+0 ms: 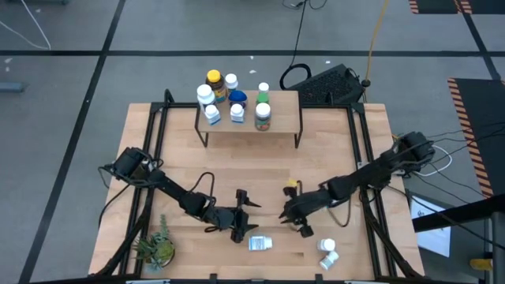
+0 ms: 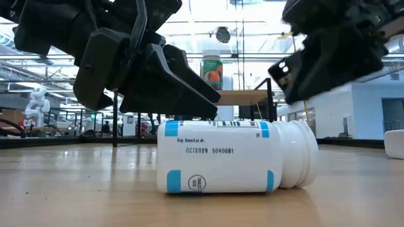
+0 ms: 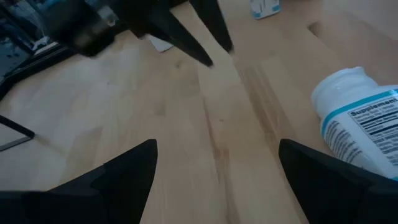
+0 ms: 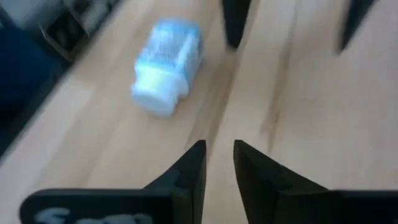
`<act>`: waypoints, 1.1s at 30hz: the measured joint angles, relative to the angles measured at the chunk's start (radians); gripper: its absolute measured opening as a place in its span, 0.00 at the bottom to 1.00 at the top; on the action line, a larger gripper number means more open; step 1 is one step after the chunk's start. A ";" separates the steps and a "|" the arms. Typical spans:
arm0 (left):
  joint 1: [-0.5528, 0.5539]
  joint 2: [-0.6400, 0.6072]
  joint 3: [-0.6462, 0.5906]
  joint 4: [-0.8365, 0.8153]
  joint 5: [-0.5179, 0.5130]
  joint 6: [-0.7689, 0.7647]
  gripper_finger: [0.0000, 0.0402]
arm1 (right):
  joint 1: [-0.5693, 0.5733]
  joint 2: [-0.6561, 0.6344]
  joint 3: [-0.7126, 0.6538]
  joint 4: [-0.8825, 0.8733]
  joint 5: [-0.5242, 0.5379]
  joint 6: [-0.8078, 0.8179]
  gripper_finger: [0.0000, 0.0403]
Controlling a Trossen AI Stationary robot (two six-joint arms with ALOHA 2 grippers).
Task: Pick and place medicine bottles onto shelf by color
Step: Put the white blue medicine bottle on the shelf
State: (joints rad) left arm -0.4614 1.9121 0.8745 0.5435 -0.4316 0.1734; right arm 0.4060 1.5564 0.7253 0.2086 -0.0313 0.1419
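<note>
Right now 1 white medicine bottle (image 1: 259, 244) lies on its side on the table (image 1: 331, 158), near its front edge, just beyond the tips of both grippers. The left gripper (image 1: 247, 214) hangs with its fingers spread wide and nothing between them; the bottle sits ahead of and just off to one side of its fingertips. The right gripper (image 1: 293, 222) has its fingers drawn nearly together, gripping nothing, with the bottle also ahead of and to one side of its tips. The left looks slightly nearer and readier. In the low view the bottle's long axis runs across the frame, cap toward the right gripper's side. Part of 1 more white bottle shows there at the right edge; the shelf (image 1: 284, 118) stands well beyond both.
</note>
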 joint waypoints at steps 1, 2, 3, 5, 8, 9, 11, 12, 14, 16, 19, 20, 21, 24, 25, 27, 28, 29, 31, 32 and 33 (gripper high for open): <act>0.000 0.000 0.000 0.000 0.000 0.000 0.85 | 0.003 -0.020 -0.029 0.053 0.007 -0.001 0.19; 0.000 0.000 0.000 0.001 0.000 0.001 0.85 | 0.008 -0.038 -0.059 0.105 0.008 -0.008 0.20; 0.000 0.000 0.000 0.003 0.000 0.001 0.85 | 0.014 -0.052 -0.088 0.148 0.009 -0.006 0.22; 0.000 0.000 0.000 0.004 0.000 -0.001 0.85 | 0.029 -0.061 -0.136 0.248 0.016 0.025 0.27; 0.002 0.000 0.000 0.007 0.000 -0.001 0.85 | 0.072 -0.037 -0.165 0.388 0.087 0.116 0.38; 0.004 0.000 0.000 0.010 0.000 -0.003 0.85 | 0.087 -0.020 -0.159 0.428 0.107 0.146 0.42; 0.014 0.000 0.000 0.013 0.001 -0.013 0.85 | 0.119 0.014 -0.130 0.458 0.124 0.152 0.50; 0.021 0.000 0.000 0.016 0.006 -0.020 0.85 | 0.135 0.035 -0.108 0.460 0.138 0.145 0.54; 0.036 0.000 0.000 0.023 0.009 -0.020 0.85 | 0.163 0.082 -0.057 0.456 0.170 0.114 0.62; 0.050 0.000 0.000 0.035 0.010 -0.020 0.85 | 0.182 0.137 -0.009 0.450 0.223 0.070 0.68; 0.069 0.000 0.000 0.035 0.011 -0.025 0.85 | 0.193 0.233 0.051 0.444 0.278 0.032 0.75; 0.074 0.000 0.000 0.033 0.011 -0.025 0.85 | 0.194 0.268 0.072 0.444 0.286 0.030 0.76; 0.078 0.000 0.000 0.033 0.011 -0.025 0.85 | 0.194 0.301 0.091 0.444 0.291 0.035 0.78; 0.085 0.000 0.000 0.024 0.010 -0.029 0.85 | 0.198 0.397 0.146 0.442 0.288 0.056 0.79; 0.086 0.000 0.000 0.022 0.009 -0.036 0.85 | 0.198 0.427 0.160 0.441 0.278 0.058 0.79; 0.088 0.000 0.000 0.011 0.008 -0.071 0.85 | 0.200 0.475 0.181 0.434 0.240 0.059 0.79; 0.088 0.000 0.000 0.002 0.008 -0.094 0.85 | 0.200 0.498 0.192 0.438 0.236 0.057 0.79; 0.088 0.000 0.000 -0.005 0.007 -0.117 0.85 | 0.203 0.512 0.196 0.447 0.245 0.052 0.78; 0.087 0.000 0.000 -0.018 0.007 -0.157 0.85 | 0.204 0.532 0.205 0.457 0.247 0.042 0.76; 0.085 0.000 0.000 -0.025 0.007 -0.174 0.85 | 0.204 0.535 0.205 0.457 0.248 0.039 0.75; 0.081 0.000 0.000 -0.032 0.005 -0.191 0.85 | 0.203 0.535 0.205 0.457 0.248 0.039 0.73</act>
State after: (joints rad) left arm -0.3804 1.9124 0.8748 0.5112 -0.4266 -0.0181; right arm 0.6090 2.0918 0.9298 0.6655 0.2165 0.1812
